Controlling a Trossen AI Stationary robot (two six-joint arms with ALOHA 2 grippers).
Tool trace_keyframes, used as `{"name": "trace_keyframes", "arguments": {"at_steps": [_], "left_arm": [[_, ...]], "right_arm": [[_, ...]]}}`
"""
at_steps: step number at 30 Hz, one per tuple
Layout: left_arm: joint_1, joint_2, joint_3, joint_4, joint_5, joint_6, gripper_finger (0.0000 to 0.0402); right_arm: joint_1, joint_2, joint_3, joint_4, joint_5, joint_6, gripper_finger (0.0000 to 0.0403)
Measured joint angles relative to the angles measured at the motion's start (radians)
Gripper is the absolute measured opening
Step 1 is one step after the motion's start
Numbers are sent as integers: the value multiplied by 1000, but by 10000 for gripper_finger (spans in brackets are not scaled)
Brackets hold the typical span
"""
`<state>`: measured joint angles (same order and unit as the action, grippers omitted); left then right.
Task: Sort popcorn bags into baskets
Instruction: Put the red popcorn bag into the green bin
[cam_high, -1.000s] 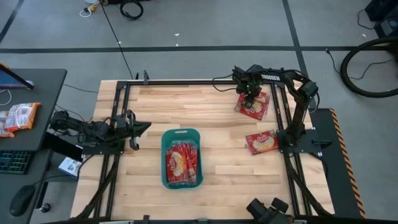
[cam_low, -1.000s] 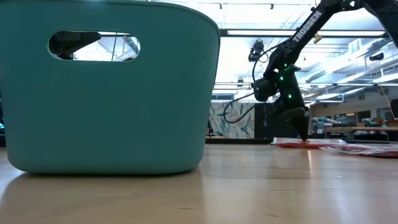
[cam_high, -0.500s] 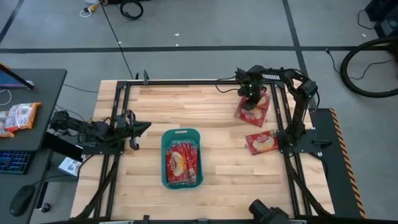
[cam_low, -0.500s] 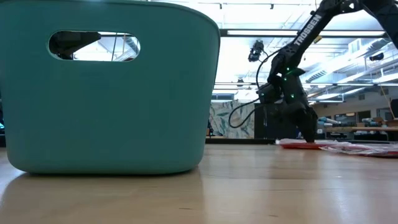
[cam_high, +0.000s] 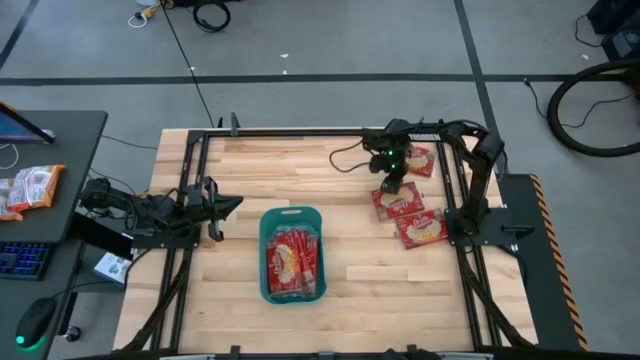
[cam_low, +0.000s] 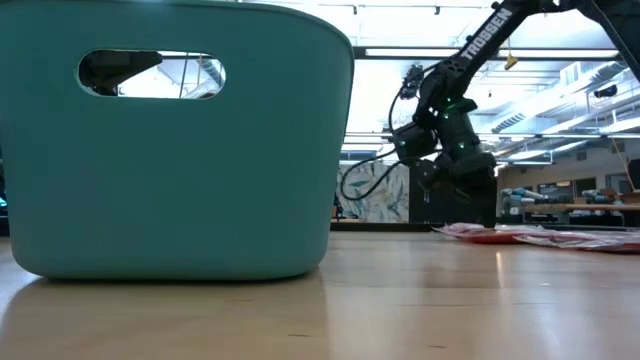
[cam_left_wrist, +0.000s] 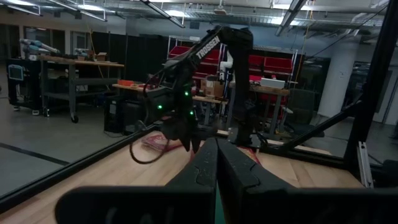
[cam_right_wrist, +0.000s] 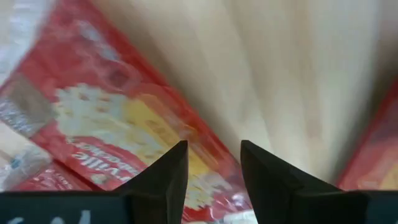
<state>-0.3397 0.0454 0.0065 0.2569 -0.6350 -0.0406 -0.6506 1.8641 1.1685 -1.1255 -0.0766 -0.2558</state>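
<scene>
Bearing from tool to target: the basket (cam_high: 265, 250) lies from the right gripper (cam_high: 392, 186) toward the left arm's side of the table (cam_high: 300, 165) and toward its near edge, well apart from it. Its long axis runs from near edge to far edge, with the handle slot at the far end. Several popcorn bags (cam_high: 293, 262) already lie inside.

Right gripper: low over the target bag (cam_high: 402, 203), at the edge that faces the far side. The right wrist view shows the two fingers (cam_right_wrist: 165, 180) parted, with the bag (cam_right_wrist: 118, 124) spreading out below and to one side, and its edge in the gap. No closed grip is visible.

Two further bags lie flat on the table: one (cam_high: 421, 230) just beside the target on the near side, one (cam_high: 417, 160) beyond it.

Left gripper (cam_high: 213, 208): clenched, empty, parked beside the basket's far end. It is the nearer arm to the basket; the right arm is the nearer to all three loose bags
</scene>
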Motion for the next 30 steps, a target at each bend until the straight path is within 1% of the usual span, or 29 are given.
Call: {"name": "trace_keyframes", "arguments": {"at_steps": [3, 7, 10, 11, 15, 18, 21, 25, 28, 30], "left_arm": [[0, 0, 0, 0, 0, 0, 7], [0, 0, 0, 0, 0, 0, 7], [0, 0, 0, 0, 0, 0, 7], [0, 0, 0, 0, 0, 0, 7], [0, 0, 0, 0, 0, 0, 7], [0, 0, 0, 0, 0, 0, 7], [0, 0, 0, 0, 0, 1, 7], [0, 0, 0, 0, 0, 1, 7], [0, 0, 0, 0, 0, 2, 7], [1, 0, 0, 0, -1, 2, 7]], "right_arm": [[31, 0, 9, 11, -2, -24, 151], [43, 0, 9, 41, -3, -63, 152], [32, 0, 10, 64, -61, -90, 160], [27, 0, 10, 61, -78, -100, 165], [14, 0, 10, 24, -71, -120, 198], [12, -1, 3, 5, -80, -199, 224], [13, -1, -31, 36, -66, -274, 236], [14, -10, -91, 90, -57, -333, 229], [27, -14, -112, 111, -6, -345, 204], [34, -14, -113, 113, 2, -343, 179]]}}
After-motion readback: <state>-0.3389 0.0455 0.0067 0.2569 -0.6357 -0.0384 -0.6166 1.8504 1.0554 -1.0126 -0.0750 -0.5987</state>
